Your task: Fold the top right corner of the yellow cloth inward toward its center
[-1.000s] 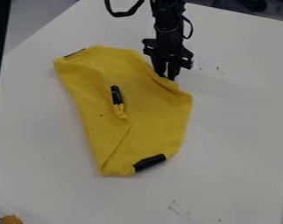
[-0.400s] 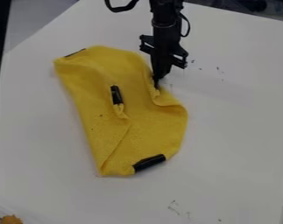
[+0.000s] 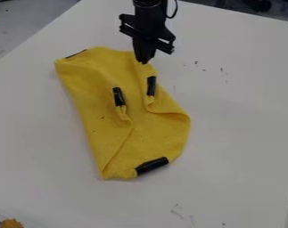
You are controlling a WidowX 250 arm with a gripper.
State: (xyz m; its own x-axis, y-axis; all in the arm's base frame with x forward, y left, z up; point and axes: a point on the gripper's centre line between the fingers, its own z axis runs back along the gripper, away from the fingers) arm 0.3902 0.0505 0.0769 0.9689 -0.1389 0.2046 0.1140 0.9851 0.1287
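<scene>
The yellow cloth [image 3: 161, 129] lies on the white table [image 3: 241, 133], and the work in hand looks to me like folding this cloth. I judge it to be partly done. Two corners already lie turned inward on top of the cloth: one has the middle black tape strip [image 3: 119, 96], the other has the right black tape strip [image 3: 151, 86]. These two strips lie near each other, with a band of yellow fabric between them, and a small wrinkle runs below each one.

The other two marked ends are not brought to the middle. The upper-left black tape strip [image 3: 76, 54] is at the outer edge, and the lower black tape strip [image 3: 152, 165] is at the bottom edge. If all the corners must come inside, then about half of the folding is left, and perhaps some smoothing too, because the right side is uneven.

The gripper [image 3: 144, 61] is at the upper edge of the cloth, just above the right strip and apart from it. It is nearly closed, but from this angle I cannot tell whether it touches the fabric.
</scene>
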